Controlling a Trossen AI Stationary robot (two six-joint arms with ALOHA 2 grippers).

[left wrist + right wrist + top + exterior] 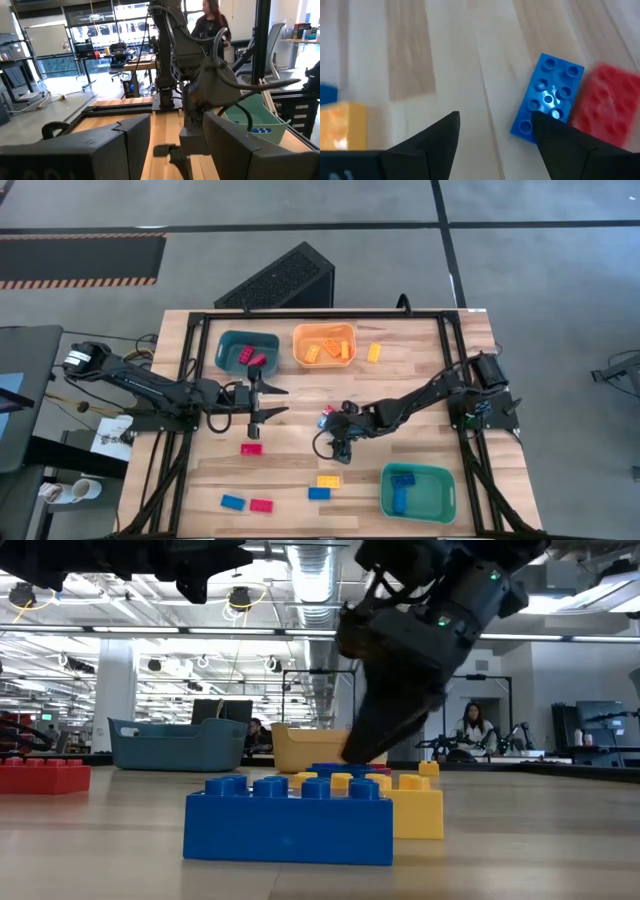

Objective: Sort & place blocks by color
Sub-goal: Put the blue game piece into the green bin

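Observation:
My right gripper (495, 117) is open and points down at the table's middle (336, 438). A blue block (547, 97) lies flat beside one fingertip, with a red block (607, 107) against its far side. A yellow block (342, 125) and a blue one lie on the other side. My left gripper (274, 402) hovers open and empty near the teal bin, level, facing the right arm (177, 120). Loose blocks lie near the table's near edge: red (251, 448), yellow (327, 480), blue (320, 493), blue (232, 502), red (261, 505). A yellow block (374, 352) lies beside the orange bin. My right gripper stands over the table from above with one fingertip (542, 130) at the blue block's short end (525, 125). I cannot tell whether it touches the block. The block lies flat on the table, outside the gap between the fingers.
The teal bin (228, 340) holds red blocks, the orange bin (300, 335) holds orange ones, and the green bin (440, 480) at the near right holds two blue ones. A black frame edges the table. In the low view a blue block (290, 825) and a yellow block (420, 808) stand close to the camera.

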